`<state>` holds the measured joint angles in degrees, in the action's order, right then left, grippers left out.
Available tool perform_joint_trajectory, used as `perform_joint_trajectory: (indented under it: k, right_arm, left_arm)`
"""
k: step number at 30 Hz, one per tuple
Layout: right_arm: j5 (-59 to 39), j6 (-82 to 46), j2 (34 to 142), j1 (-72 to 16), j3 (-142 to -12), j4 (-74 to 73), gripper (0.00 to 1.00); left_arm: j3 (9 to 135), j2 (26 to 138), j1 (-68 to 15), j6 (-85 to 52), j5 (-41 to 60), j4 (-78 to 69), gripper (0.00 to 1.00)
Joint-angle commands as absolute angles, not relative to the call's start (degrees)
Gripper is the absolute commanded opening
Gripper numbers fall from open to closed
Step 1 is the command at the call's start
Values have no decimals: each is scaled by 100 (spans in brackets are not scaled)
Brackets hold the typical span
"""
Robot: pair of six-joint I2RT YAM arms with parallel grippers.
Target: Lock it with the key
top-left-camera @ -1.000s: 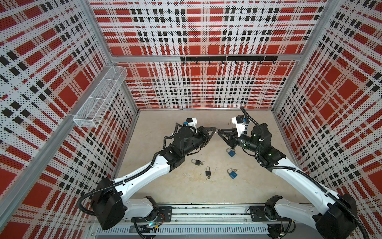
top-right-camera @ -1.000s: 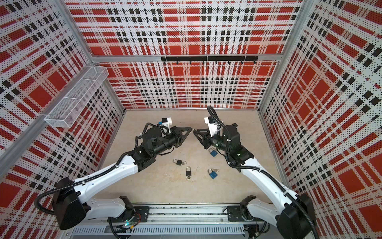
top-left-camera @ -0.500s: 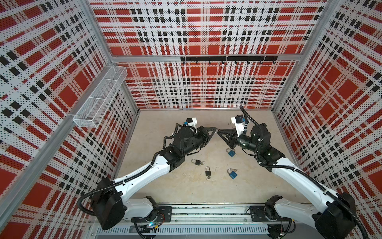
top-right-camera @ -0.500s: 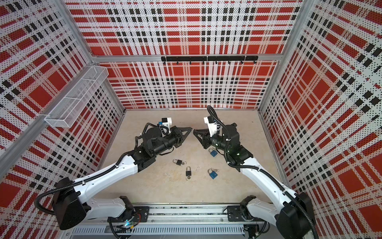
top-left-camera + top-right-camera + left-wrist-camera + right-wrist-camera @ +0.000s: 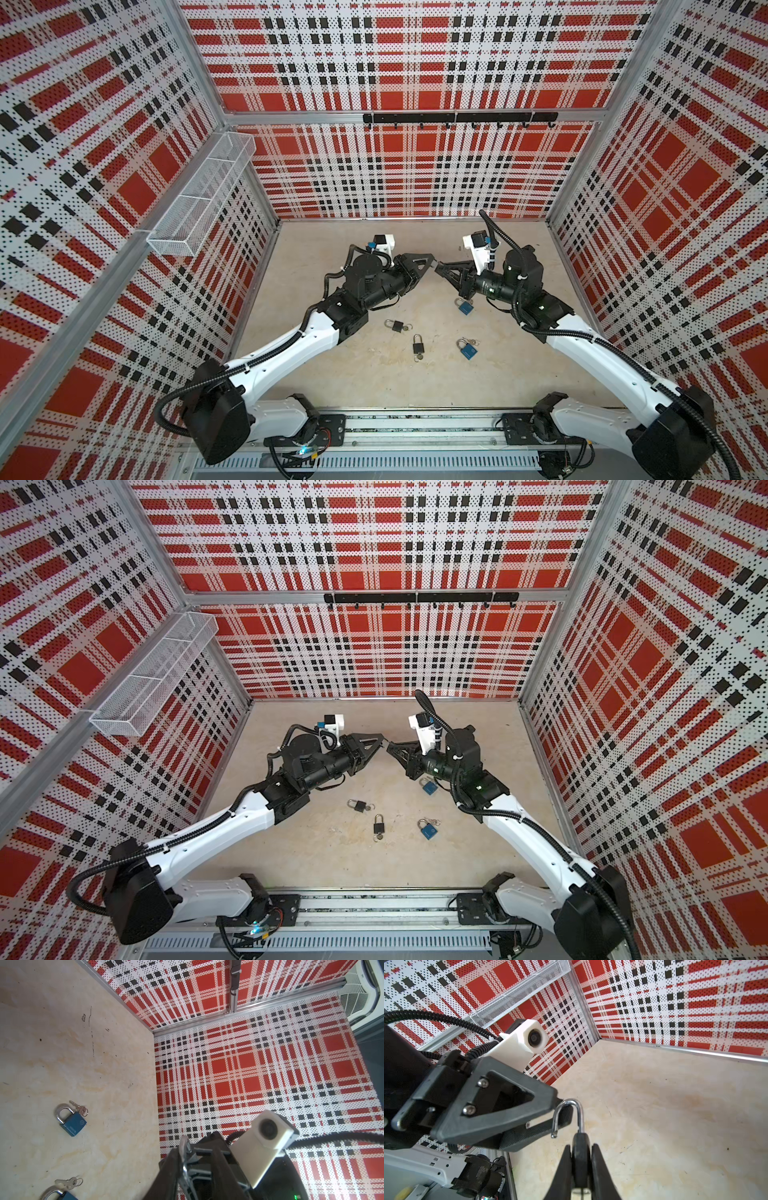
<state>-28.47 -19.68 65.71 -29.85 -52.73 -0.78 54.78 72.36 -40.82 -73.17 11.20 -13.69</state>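
Nearest my bases, spare locks lie loose on the desk (image 5: 374,386), well apart from the work: a dark padlock (image 5: 397,326) beside a second dark padlock (image 5: 417,344), a blue padlock (image 5: 467,350), and a second blue padlock (image 5: 466,306) further in, under my right arm, each with keys at it

Above them my right fingers (image 5: 600,1167) are clamped on the flat body of the black padlock (image 5: 580,1159), its open shackle (image 5: 580,1118) turned toward my other arm, I judge so that arm can press it home. A pale sliver below the body may be the key (image 5: 580,1190); I cannot be sure

My left fingers (image 5: 546,1103) stand slightly apart at the shackle's bend, touching or just beside it, I cannot tell which

Farther off, the wire basket (image 5: 199,195) on the left wall shows nothing in its compartments, and the hook rail (image 5: 459,118) on the back wall carries nothing
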Motion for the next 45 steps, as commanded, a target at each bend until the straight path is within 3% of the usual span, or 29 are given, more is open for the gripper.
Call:
perform_joint_trajectory:
  k: [1, 8, 17, 45]
  right_arm:
    - [-3173, -2105, 6592, -2968, -5739, 398, 0]
    - [-3998, -2341, 6567, -2944, -6065, 1117, 0]
    - [-4534, -2494, 6359, -2937, -5960, 1287, 0]
    - [-5420, -3244, 6572, -2841, -5951, 553, 0]
  left_arm:
    - [5331, 6888, -3841, -6796, 1686, -1283, 32]
    - [5305, 6615, -3375, -5481, 2699, -457, 30]
    - [5452, 6727, -3385, -5071, 3953, -457, 27]
    - [5211, 6741, -3203, -5125, 4416, -677, 6]
